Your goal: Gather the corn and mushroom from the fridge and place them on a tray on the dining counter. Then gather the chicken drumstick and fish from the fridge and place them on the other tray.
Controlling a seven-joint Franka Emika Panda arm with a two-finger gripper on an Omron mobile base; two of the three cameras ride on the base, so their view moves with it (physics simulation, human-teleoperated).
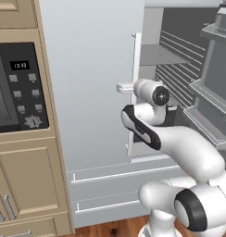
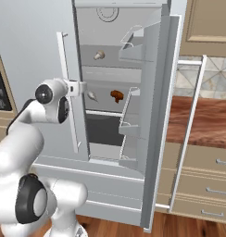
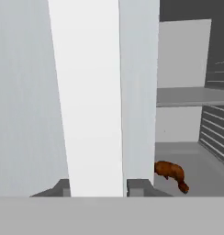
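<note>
Judging by this, barely started: gripper (image 3: 98, 190) was clamped on the left door handle (image 3: 93, 101), while mushroom (image 2: 99, 55) and drumstick (image 2: 116, 96) sat in the fridge (image 2: 122, 14).

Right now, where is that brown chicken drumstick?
The chicken drumstick lies on the middle shelf inside the open fridge, right of a pale food item; in the hand view it sits just past the door handle.
</note>
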